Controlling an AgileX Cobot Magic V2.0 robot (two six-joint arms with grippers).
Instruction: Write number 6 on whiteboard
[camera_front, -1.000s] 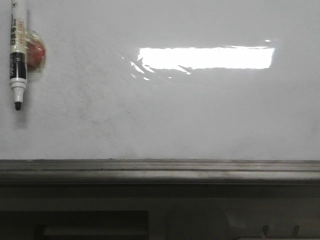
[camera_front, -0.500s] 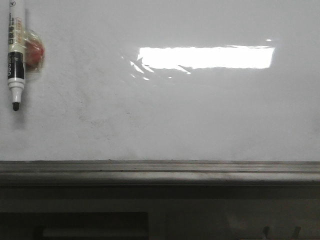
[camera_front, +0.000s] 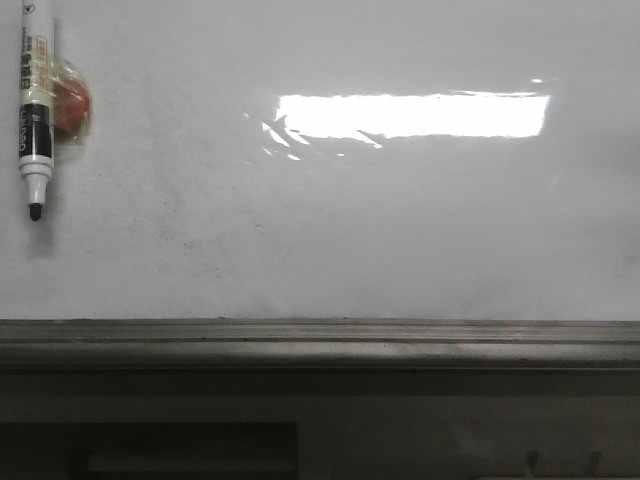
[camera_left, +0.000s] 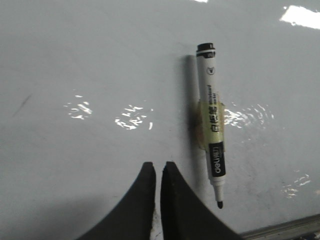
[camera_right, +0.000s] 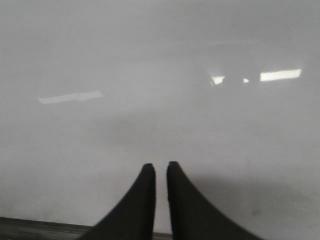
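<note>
The whiteboard (camera_front: 400, 230) fills the front view, glossy white with faint grey smudges. No number 6 shows on it in any view. A white and black marker (camera_front: 34, 110) hangs tip down at the board's far left, with tape around its middle. In the left wrist view the marker (camera_left: 212, 125) is just beside my left gripper (camera_left: 158, 164), which is shut, empty and not touching it. My right gripper (camera_right: 160, 164) is shut and empty, facing bare board (camera_right: 150, 100). Neither gripper shows in the front view.
A grey metal ledge (camera_front: 320, 340) runs along the board's lower edge, and shows in the left wrist view (camera_left: 285, 230). A red round object (camera_front: 72, 105) sits behind the marker under the tape. A bright rectangular glare patch (camera_front: 412, 114) lies on the board's upper middle.
The marker shifted slightly up and left half a second ago and is back where it was. Nothing has been drawn on the board.
</note>
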